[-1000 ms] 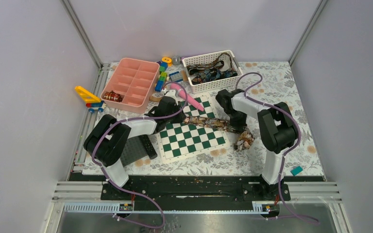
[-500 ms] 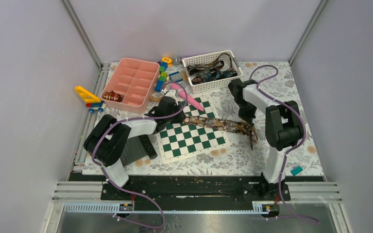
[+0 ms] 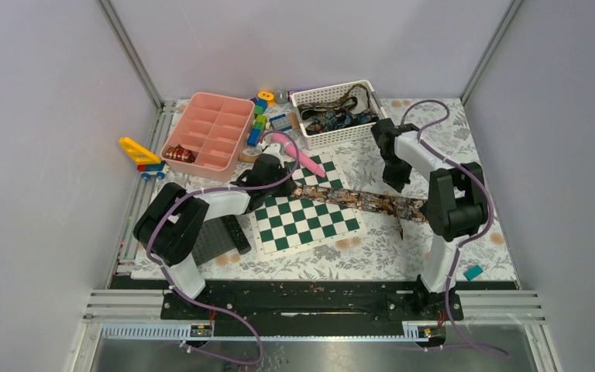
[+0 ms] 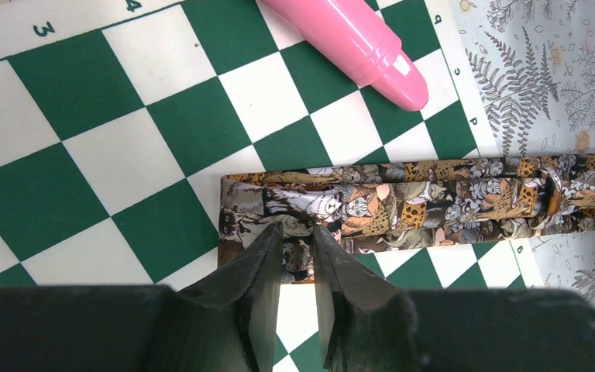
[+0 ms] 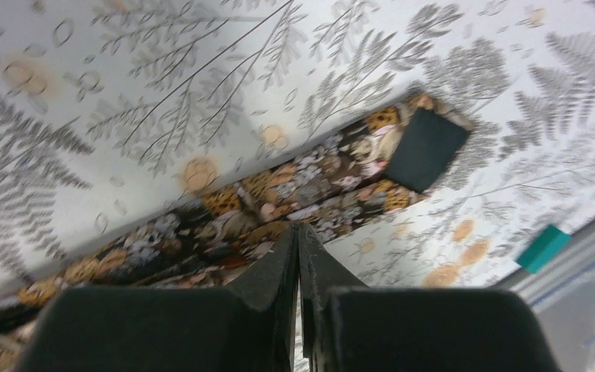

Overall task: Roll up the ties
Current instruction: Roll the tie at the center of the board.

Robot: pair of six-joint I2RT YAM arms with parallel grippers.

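One tie (image 3: 356, 200) lies drawn out straight across the middle of the bench, its left end near the middle of the chessboard (image 3: 302, 225), its right part on the flowered cloth towards the right edge. The left gripper (image 4: 298, 232) is nearly closed and pinches the folded left end, presumably to anchor it so the strip lies flat for rolling. The right gripper (image 5: 298, 231) has its fingers pressed flat together just over the tie's right part; I cannot tell whether any fabric is nipped between them. A thin tail (image 3: 399, 225) trails towards the near edge. More ties (image 3: 333, 116) sit in the white basket (image 3: 341, 138) at the far edge. One coil (image 3: 178, 155) sits in the near-left corner compartment of the pink tray (image 3: 213, 116). A pink marker (image 4: 356, 39) lies on the chessboard's far corner, just beside the held end, and could foul a roll started there. The cloth on the near side of the tie is open. The right arm stands close over the right end.
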